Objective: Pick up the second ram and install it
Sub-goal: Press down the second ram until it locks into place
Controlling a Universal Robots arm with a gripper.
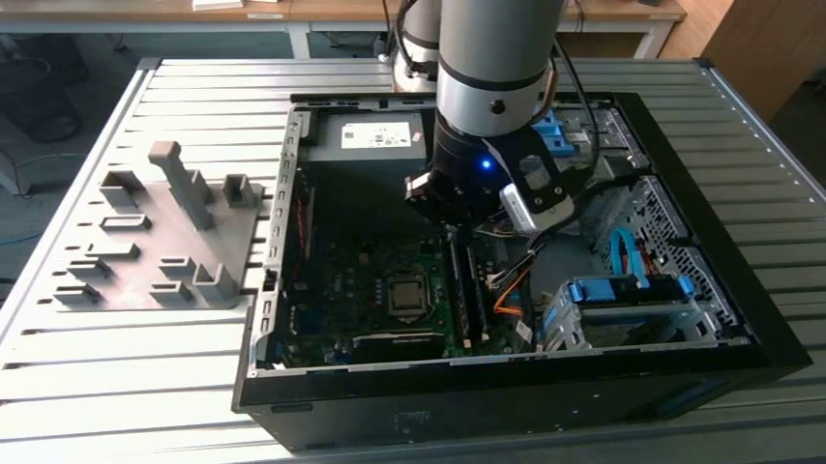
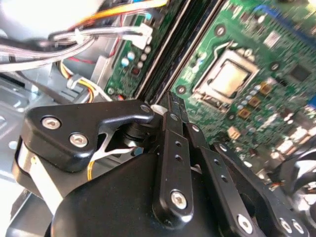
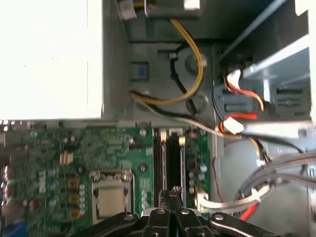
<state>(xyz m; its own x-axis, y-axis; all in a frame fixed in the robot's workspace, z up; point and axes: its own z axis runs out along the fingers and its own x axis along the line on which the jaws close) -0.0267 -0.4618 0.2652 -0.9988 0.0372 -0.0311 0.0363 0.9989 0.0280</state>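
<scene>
The gripper [image 3: 170, 193] hangs low inside the open computer case [image 1: 722, 290] with its black fingers [image 2: 172, 129] pressed together, right above the second ram [image 1: 461, 290], which stands in its slot on the green board [image 3: 74, 158] next to the square chip socket [image 3: 111, 195].

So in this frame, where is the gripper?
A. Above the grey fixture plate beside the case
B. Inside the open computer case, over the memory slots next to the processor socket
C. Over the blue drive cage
B: in the exterior view the gripper sits inside the open case above the memory slots, beside the processor socket.
</scene>
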